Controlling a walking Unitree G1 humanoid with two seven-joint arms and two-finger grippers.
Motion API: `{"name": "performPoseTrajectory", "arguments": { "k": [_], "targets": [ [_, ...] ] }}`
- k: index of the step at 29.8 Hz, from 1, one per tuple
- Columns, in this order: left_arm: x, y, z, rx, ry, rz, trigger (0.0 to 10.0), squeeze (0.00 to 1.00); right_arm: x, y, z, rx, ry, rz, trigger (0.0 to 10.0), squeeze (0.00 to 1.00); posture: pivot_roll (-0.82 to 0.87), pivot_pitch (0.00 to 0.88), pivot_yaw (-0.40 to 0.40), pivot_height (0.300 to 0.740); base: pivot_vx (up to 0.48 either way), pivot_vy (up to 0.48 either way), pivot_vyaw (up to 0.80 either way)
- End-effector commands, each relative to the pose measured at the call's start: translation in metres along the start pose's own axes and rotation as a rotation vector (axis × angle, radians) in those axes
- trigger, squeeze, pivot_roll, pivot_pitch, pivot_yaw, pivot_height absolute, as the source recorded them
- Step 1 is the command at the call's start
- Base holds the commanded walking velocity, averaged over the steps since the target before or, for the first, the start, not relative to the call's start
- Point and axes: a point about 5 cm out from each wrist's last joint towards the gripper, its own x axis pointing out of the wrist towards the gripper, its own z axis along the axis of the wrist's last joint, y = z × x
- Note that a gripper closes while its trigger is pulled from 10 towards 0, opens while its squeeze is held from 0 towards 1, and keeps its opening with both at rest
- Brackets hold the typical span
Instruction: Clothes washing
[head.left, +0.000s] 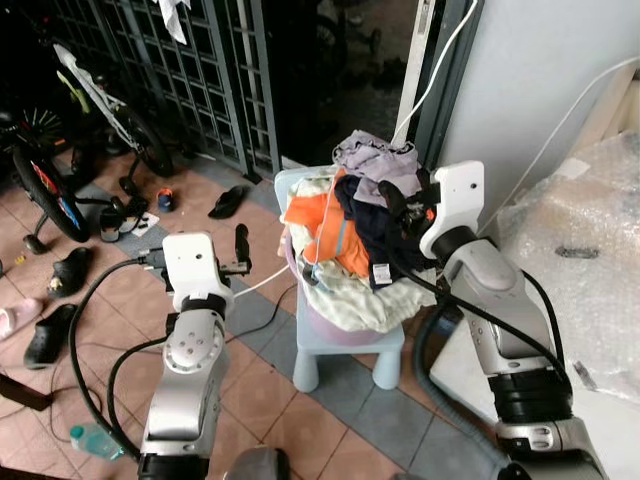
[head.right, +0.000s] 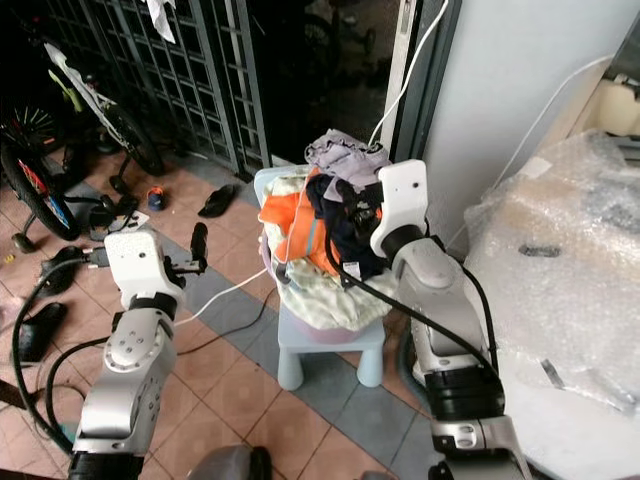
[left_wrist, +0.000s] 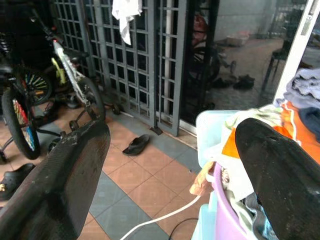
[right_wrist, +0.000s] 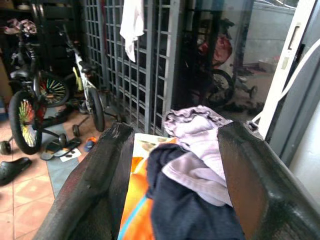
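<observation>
Bicycles (head.left: 60, 150) and sandals (head.left: 50, 335) on tiled floor at far left. Left gripper (head.left: 241, 246) raised beside laundry pile, fingers (left_wrist: 60, 180) spread wide, holding nothing. Clothes heap (head.left: 355, 240) in lilac basin (head.left: 340, 325) atop pale blue stool (head.left: 345, 355). Right gripper (head.left: 392, 200) over heap, fingers (right_wrist: 100, 175) wide apart around navy garment (right_wrist: 185, 205). Bubble-wrapped bundle (head.left: 580, 250) far right.

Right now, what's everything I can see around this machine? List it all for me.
Laundry pile: one heap, orange, navy, lilac and pale, in the basin.
Basin: one, lilac, on the stool.
Stool: one, pale blue, on the tiled floor.
Bicycles: two, by the metal gate.
Sandals: several, dark, scattered on the floor.
Bottle: one, clear, on the floor.
Bubble wrap: clear, at right.
Left end effector: open, beside the stool.
Right end effector: open, over the pile.
</observation>
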Motion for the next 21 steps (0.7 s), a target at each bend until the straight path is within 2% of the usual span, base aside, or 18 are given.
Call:
{"name": "performPoseTrajectory", "arguments": {
  "k": [1, 6, 10, 21],
  "targets": [
    [0.001, -0.002, 0.005, 0.001, -0.018, -0.005, 10.0, 0.0, 0.003, -0.003, 0.001, -0.013, 0.013, -0.002, 10.0, 0.0, -0.06, 0.0, 0.021, 0.74, 0.285, 0.0, 0.0],
    [0.0, 0.0, 0.004, 0.0, -0.018, 0.003, 10.0, 0.0, 0.005, -0.004, -0.003, -0.048, 0.048, -0.01, 10.0, 0.0, -0.05, 0.0, 0.016, 0.74, 0.306, 0.0, 0.0],
    [-0.001, -0.001, 0.003, -0.002, -0.014, 0.004, 10.0, 0.0, 0.002, -0.005, -0.015, -0.044, 0.108, -0.019, 10.0, 0.0, -0.05, 0.0, 0.016, 0.74, 0.322, 0.0, 0.0],
    [-0.002, -0.001, 0.002, -0.005, -0.004, 0.004, 10.0, 0.0, -0.004, -0.002, -0.033, -0.059, 0.185, -0.021, 10.0, 0.0, -0.06, 0.001, 0.016, 0.74, 0.325, 0.0, 0.0]
  ]
}}
